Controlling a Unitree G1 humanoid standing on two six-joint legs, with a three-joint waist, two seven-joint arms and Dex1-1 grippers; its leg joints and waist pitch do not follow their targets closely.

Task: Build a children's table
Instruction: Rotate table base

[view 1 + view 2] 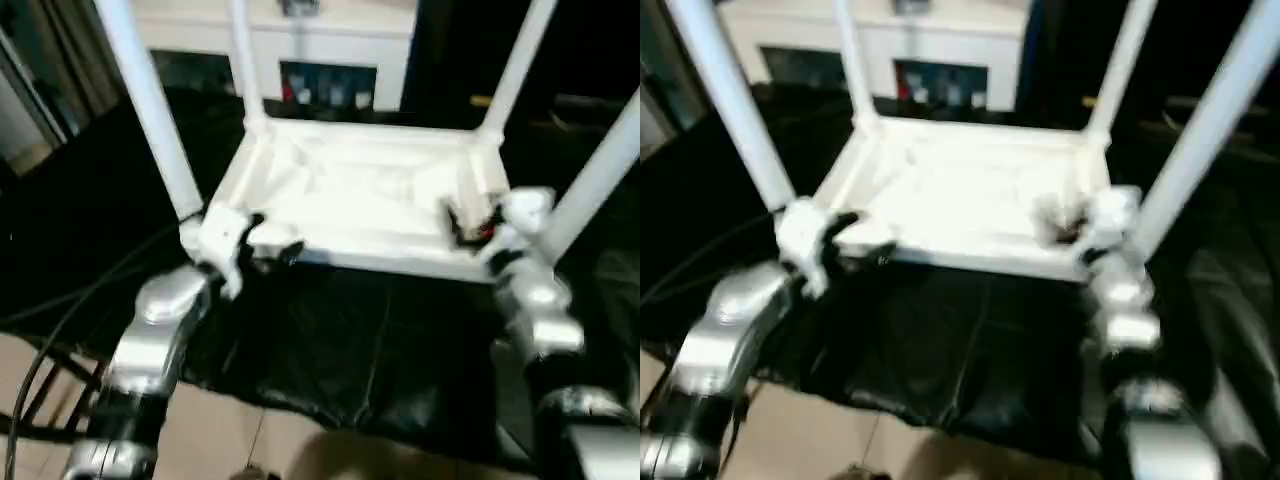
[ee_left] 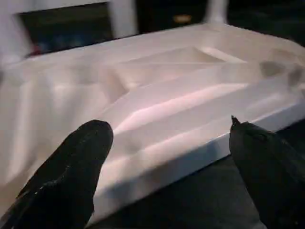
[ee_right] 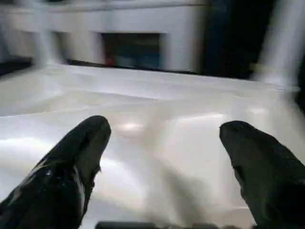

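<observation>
Head views: the white plastic rectangular tabletop [image 1: 360, 195] lies upside down on black sheeting [image 1: 330, 340], four white tubular legs [image 1: 150, 110] rising from its corner sockets. The left gripper [image 1: 262, 240] sits at the near-left corner, the right gripper [image 1: 470, 222] at the near-right edge — open sheeting lies nearer.

Left wrist view: black fingers [image 2: 71, 171] spread wide, holding nothing, over the ribbed underside's near rim.

Right wrist view: fingers [image 3: 66, 167] wide apart, empty — white cabinet [image 3: 143, 38] beyond.
</observation>
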